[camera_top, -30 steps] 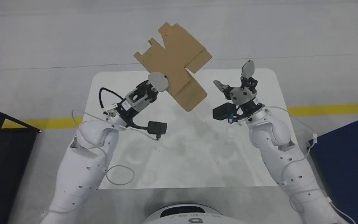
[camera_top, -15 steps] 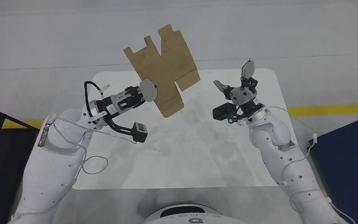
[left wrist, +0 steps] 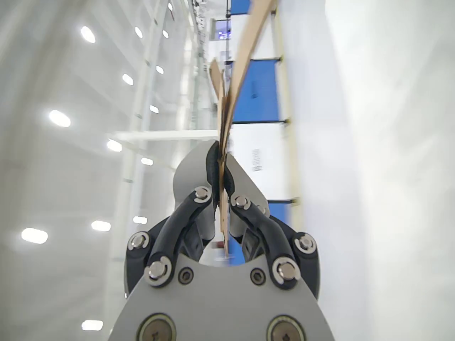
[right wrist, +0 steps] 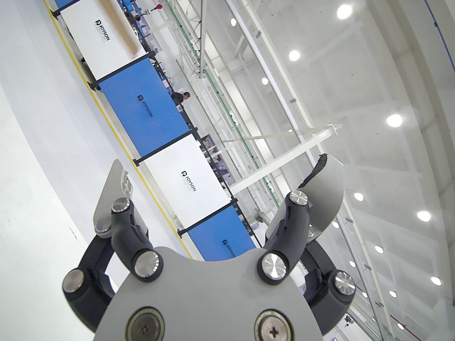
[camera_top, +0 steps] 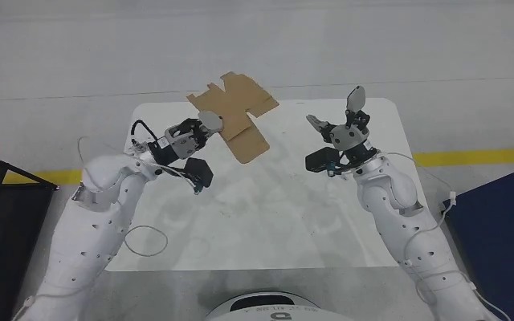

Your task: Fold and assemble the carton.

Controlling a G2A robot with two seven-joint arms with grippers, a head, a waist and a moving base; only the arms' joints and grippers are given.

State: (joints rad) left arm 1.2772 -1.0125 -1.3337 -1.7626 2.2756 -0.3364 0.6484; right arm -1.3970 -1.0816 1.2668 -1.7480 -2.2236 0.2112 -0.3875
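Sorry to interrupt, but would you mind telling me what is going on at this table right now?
The left gripper is shut on an unassembled cardboard carton and holds it in the air above the far side of the table. The right gripper is open and empty, off to the side, not touching the carton. Nothing is folded into shape yet.

One flat carton and one white table
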